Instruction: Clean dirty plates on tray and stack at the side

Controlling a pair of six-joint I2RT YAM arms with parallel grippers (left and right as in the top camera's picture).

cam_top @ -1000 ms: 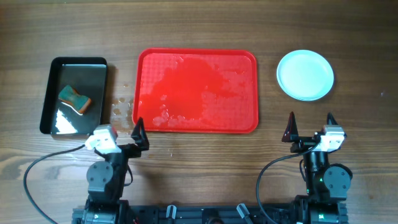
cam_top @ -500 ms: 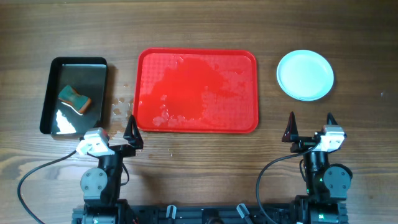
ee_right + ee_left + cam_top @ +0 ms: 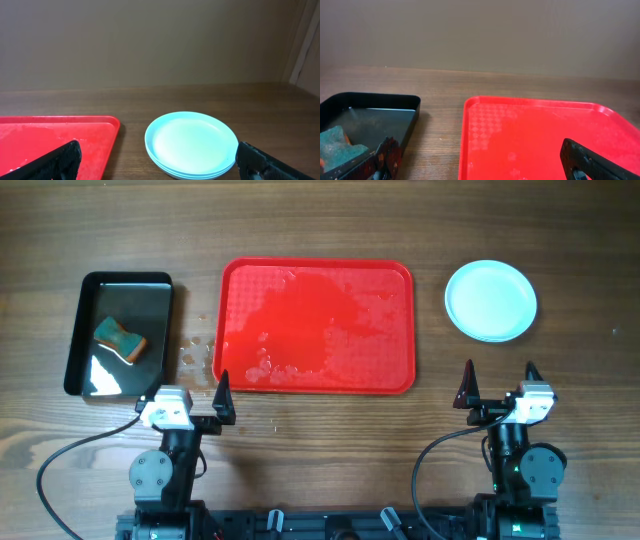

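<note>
Wooden table [image 3: 320, 220], red tray [image 3: 385, 345], beige wall [image 3: 150, 40]

The wooden table [image 3: 320, 220] carries three items directly. The red tray [image 3: 318, 325] lies at centre, the black tray [image 3: 125, 276] near its left side, and the stack of plates [image 3: 490, 300] to its right, apart from it. Small water droplets [image 3: 195, 355] wet the wood between the two trays.

readable text: none was found — in any view
tray [image 3: 390, 290]: bore no lettering
plates [image 3: 490, 300]: bore no marks
black tray [image 3: 140, 298]: no label showed
</note>
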